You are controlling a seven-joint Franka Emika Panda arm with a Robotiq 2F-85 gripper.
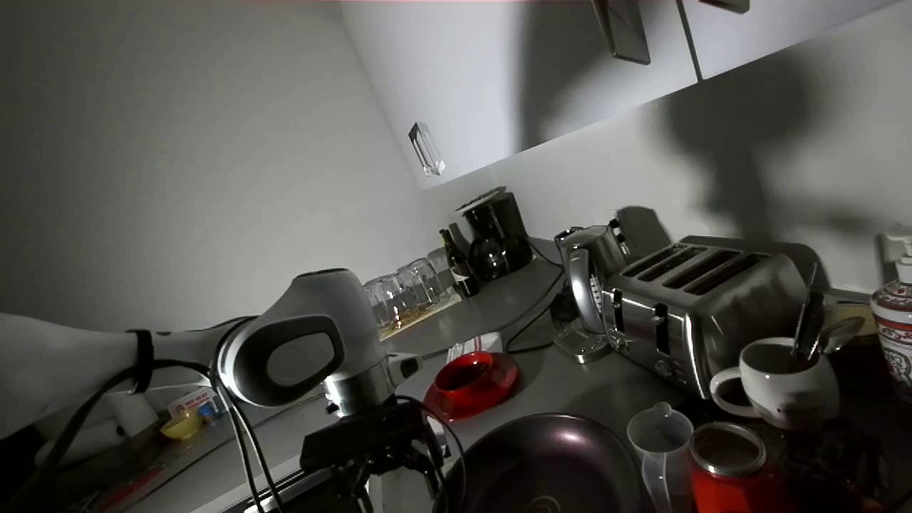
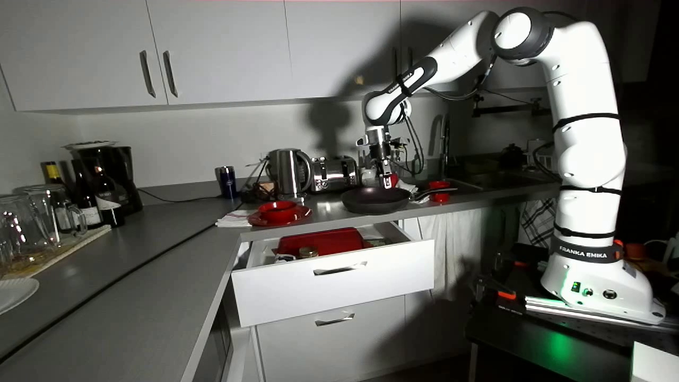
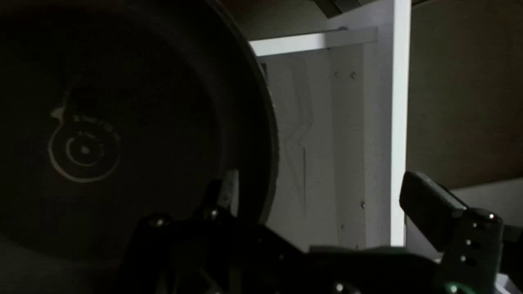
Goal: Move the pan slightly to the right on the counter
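The dark round pan (image 1: 563, 456) lies on the grey counter (image 1: 548, 381). In an exterior view the pan (image 2: 374, 199) sits near the counter's front edge, its handle (image 2: 437, 192) pointing right. The pan also fills the left of the wrist view (image 3: 155, 94). My gripper (image 3: 322, 192) is open with its fingers wide apart. One finger is over the inside of the pan, and the other is outside the rim, over the open drawer's front. The rim lies between them, and I cannot tell whether a finger touches the pan. The gripper (image 2: 387, 179) points down in an exterior view.
An open white drawer (image 2: 392, 262) juts out below the pan. A red bowl (image 2: 278, 211) on a red plate (image 2: 305, 214) stands left of it. A kettle (image 2: 286, 172), toaster (image 1: 705, 313), white mug (image 1: 791, 381), plastic cup (image 1: 662, 434) and red jar (image 1: 734, 484) stand close by.
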